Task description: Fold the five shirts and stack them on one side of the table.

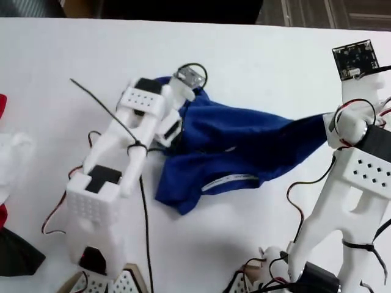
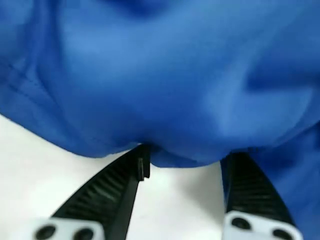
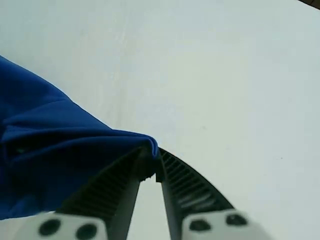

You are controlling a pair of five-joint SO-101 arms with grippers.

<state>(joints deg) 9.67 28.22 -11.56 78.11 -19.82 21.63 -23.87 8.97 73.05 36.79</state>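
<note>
The right gripper (image 3: 151, 164) is clamped on one corner of the blue shirt (image 1: 226, 146), near the right edge of the tabletop (image 1: 256, 49). The left gripper (image 2: 187, 162) has its jaws spread, and the shirt's opposite edge lies against its fingertips (image 2: 142, 162), unpinched. The one blue shirt lies crumpled mid-tabletop between the two grippers. At the left edge lie one white garment (image 1: 12, 162), one black garment (image 1: 15, 253) and red cloth (image 1: 2, 107), partly cut off.
</note>
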